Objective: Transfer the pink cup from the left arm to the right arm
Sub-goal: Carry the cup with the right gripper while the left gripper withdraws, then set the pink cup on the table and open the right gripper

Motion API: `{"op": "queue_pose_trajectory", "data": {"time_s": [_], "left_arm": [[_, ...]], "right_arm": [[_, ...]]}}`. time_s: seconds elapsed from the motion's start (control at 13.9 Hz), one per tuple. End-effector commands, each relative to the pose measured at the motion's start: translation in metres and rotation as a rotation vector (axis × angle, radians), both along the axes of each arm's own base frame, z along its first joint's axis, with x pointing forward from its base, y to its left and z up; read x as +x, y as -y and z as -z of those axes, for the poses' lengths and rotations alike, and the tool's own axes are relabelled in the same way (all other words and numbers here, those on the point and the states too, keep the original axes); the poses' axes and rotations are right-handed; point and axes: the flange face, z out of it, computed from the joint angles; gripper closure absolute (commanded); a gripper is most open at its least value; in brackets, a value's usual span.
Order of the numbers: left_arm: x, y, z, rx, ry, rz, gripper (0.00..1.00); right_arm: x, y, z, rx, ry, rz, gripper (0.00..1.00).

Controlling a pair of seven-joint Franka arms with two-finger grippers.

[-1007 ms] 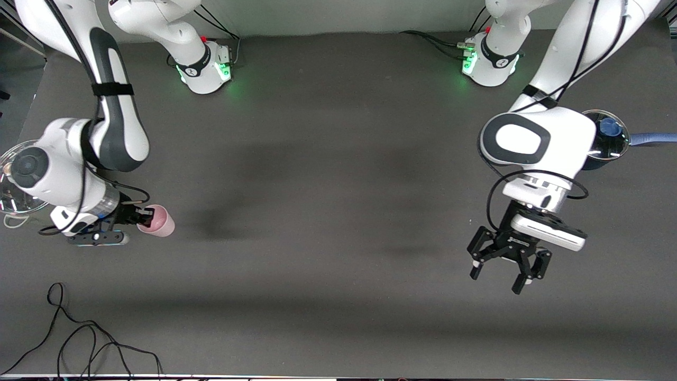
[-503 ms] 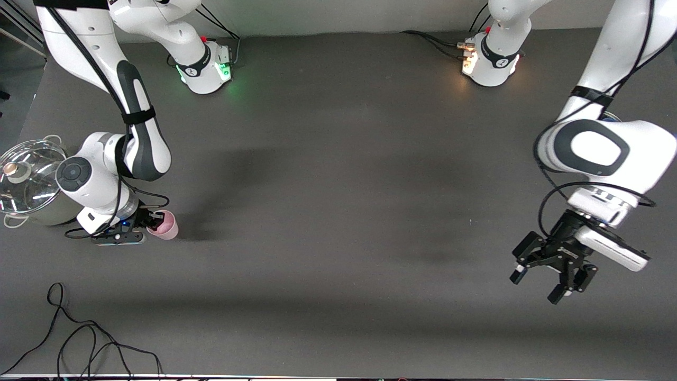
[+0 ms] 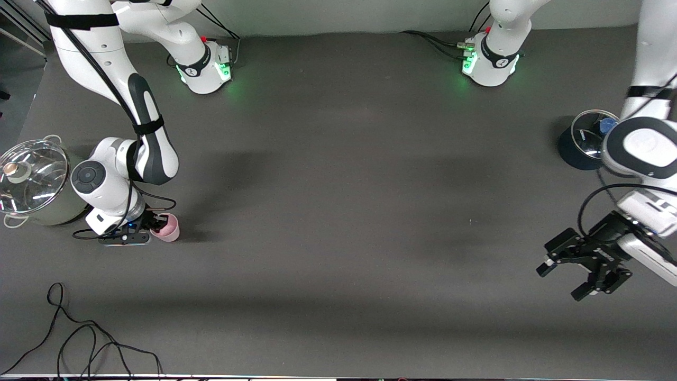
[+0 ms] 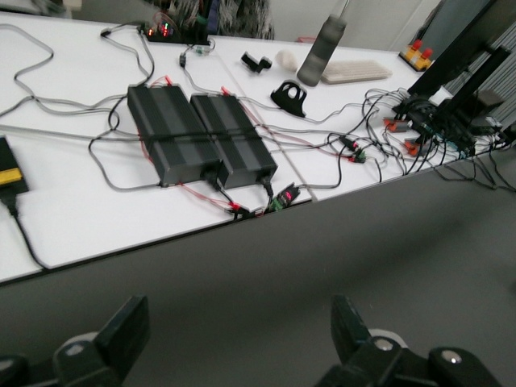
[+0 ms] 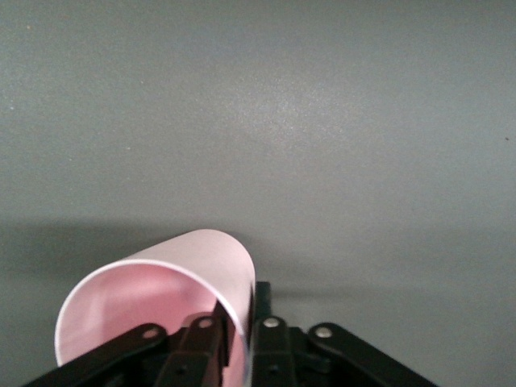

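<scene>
The pink cup (image 3: 169, 228) is small and pale pink. It is low at the table near the right arm's end, beside the steel pot. My right gripper (image 3: 155, 225) is shut on its rim wall. In the right wrist view one finger sits inside the cup (image 5: 153, 294) and one outside, with the gripper (image 5: 242, 314) pinching the wall. I cannot tell whether the cup touches the table. My left gripper (image 3: 561, 281) is open and empty, over the table near the left arm's end. The left wrist view shows its gripper (image 4: 239, 330) with nothing between the spread fingers.
A steel pot with a glass lid (image 3: 31, 182) stands at the right arm's end of the table. A dark blue glass-lidded pot (image 3: 581, 142) stands at the left arm's end, partly hidden by the left arm. A black cable (image 3: 79, 338) lies near the front edge.
My right gripper has come down and shifted slightly with the pink cup in it. My left arm has swung away toward its end of the table, uncovering the blue pot.
</scene>
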Motion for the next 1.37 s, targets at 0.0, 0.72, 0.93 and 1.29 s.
{"op": "queue_pose_trajectory", "data": {"time_s": [0.0,0.72,0.93,1.29], "left_arm": [[0.0,-0.001,-0.037,0.084,-0.131,-0.048,0.0],[-0.053,0.021,-0.067,0.321,-0.615,-0.353,0.0],[-0.081,0.019,-0.071,0.45,-0.731,-0.341,0.0],[-0.115,0.049,-0.063,0.621,-0.763,-0.323,0.0]], "right_arm": [[-0.001,-0.003,-0.011,0.031,-0.008,-0.004,0.09],[0.013,0.008,-0.165,0.191,-0.038,0.026,0.03],[0.022,0.014,-0.251,0.222,-0.068,0.022,0.03],[0.013,0.041,-0.358,0.221,-0.096,0.056,0.0]]}}
